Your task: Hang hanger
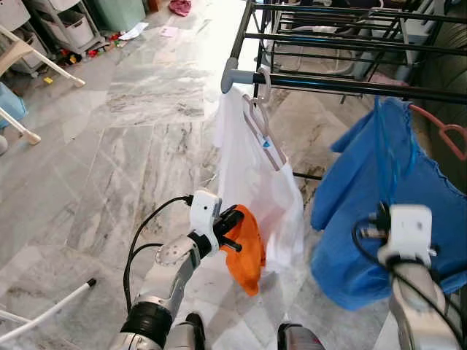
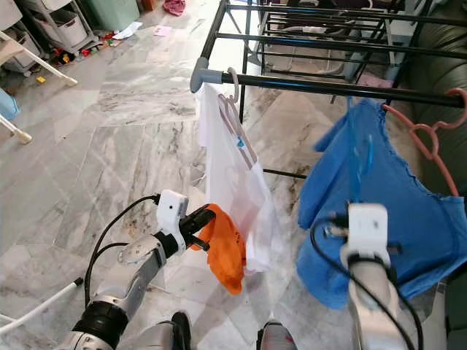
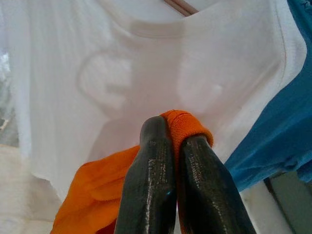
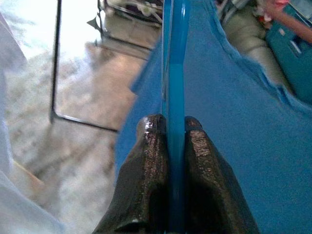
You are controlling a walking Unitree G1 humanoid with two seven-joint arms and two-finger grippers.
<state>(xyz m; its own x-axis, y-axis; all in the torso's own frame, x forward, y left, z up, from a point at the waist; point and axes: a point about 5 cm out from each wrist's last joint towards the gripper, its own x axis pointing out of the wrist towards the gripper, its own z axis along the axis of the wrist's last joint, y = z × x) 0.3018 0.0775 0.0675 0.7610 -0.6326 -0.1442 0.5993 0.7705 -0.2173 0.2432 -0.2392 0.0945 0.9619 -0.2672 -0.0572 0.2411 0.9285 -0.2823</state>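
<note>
The right claw is clamped on a blue hanger, whose thin blue bar runs up between the two black fingers; a blue garment hangs behind that hanger, held up just below the black rail of the drying rack, and from the head views I cannot tell whether the hook has reached the rail. The left claw is pinched together on an orange cloth, which dangles from its fingertips right in front of a white shirt. That shirt hangs on a pale hanger hooked over the same rail near its grey end cap. A pink hanger sits on the rail further to the right, holding the blue garment. The rack stands on a grey marble floor. No brand, label or writing can be read anywhere.
</note>
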